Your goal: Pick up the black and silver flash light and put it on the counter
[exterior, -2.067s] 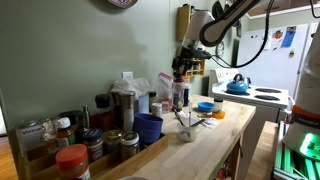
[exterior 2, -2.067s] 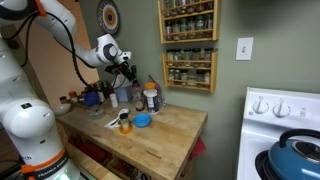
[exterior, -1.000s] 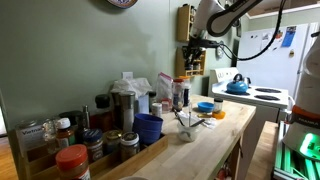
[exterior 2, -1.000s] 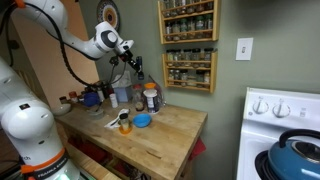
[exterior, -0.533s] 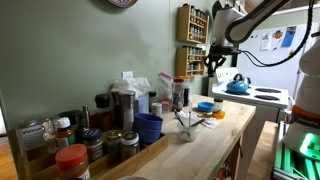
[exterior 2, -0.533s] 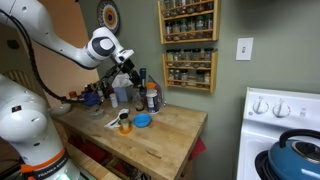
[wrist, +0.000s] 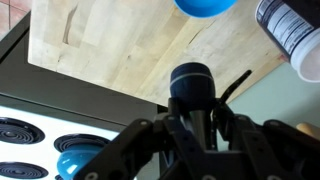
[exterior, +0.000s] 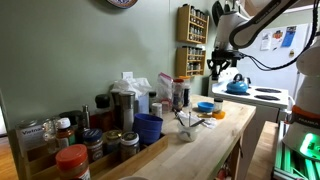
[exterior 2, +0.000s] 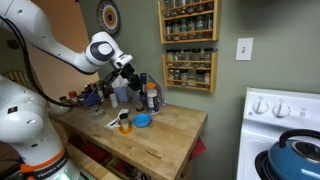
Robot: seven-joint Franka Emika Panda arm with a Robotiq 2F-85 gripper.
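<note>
gripping the black flashlight (wrist: 191,82) tight between its fingers, the tool (wrist: 194,120) hangs above the wooden counter (wrist: 100,50).

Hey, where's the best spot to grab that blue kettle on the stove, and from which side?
Take the blue kettle by the dark handle arching over its top, coming down from above and closing across it. The body looks round and wide, a poor fit for the jaws. The gripper is shut on the flashlight, so that goes down first.
</note>
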